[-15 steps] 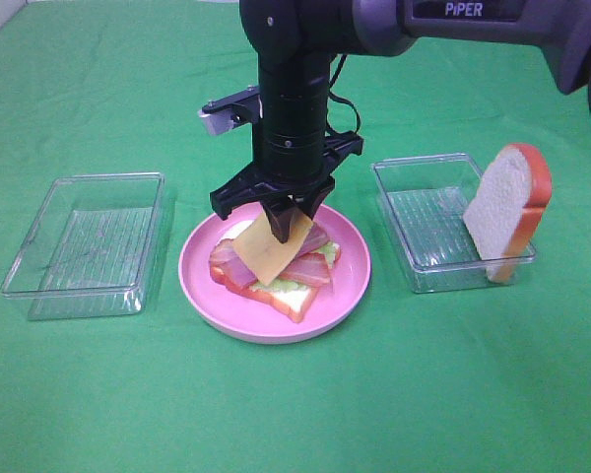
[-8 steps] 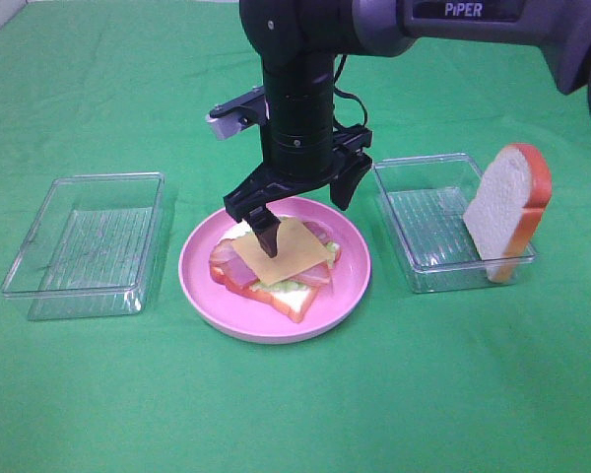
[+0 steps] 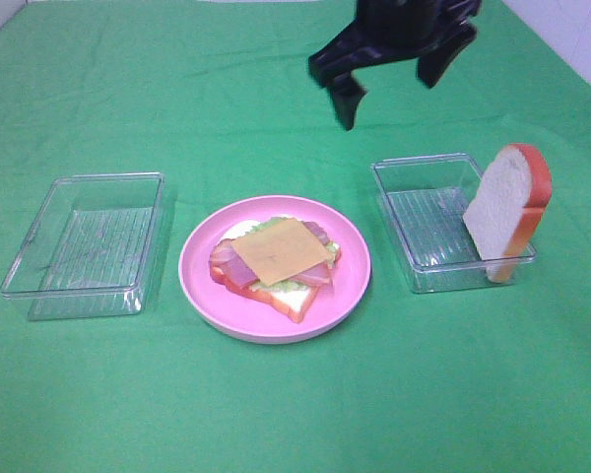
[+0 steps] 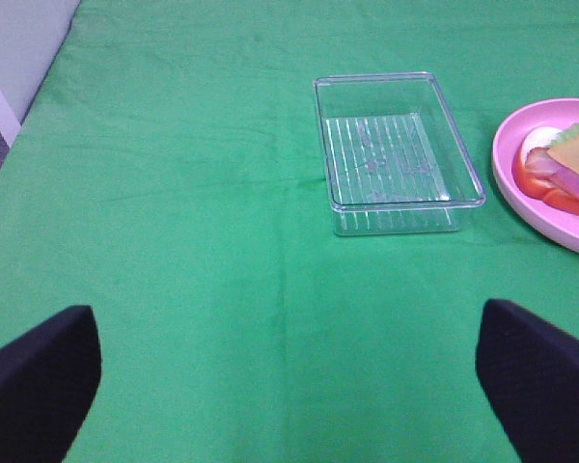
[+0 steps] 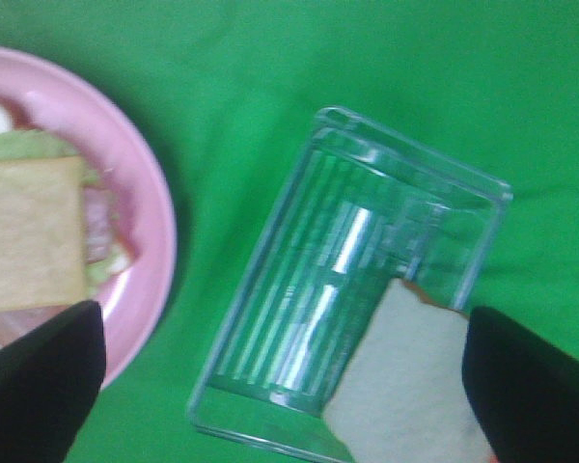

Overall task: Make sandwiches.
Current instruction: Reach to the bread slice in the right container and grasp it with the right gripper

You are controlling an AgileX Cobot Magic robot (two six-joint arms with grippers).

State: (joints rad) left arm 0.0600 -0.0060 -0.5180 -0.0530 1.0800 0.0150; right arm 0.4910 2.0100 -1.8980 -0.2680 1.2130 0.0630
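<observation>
An open-faced sandwich [image 3: 276, 261] lies on the round pink plate [image 3: 350, 281]: a bread slice, pale green lettuce, bacon strips and a yellow cheese square [image 3: 281, 248] flat on top. A second bread slice [image 3: 507, 207] stands upright against the near right corner of the right-hand tray [image 3: 428, 212]. My right gripper [image 3: 394, 77] hangs open and empty, high above the cloth behind the plate and that tray. Its wrist view looks down on the cheese [image 5: 29, 231], the tray [image 5: 357, 251] and the bread slice [image 5: 410, 386]. My left gripper [image 4: 289, 386] is open over bare cloth, apart from everything.
An empty clear tray [image 3: 84, 241] sits left of the plate, also seen as the tray [image 4: 396, 149] in the left wrist view beside the plate's rim [image 4: 507, 169]. Green cloth covers the whole table. A pale wall edges the far corners.
The right gripper let go of the cheese square, which now lies flat on the sandwich. It opened wide, then rose and drew back toward the far right.
</observation>
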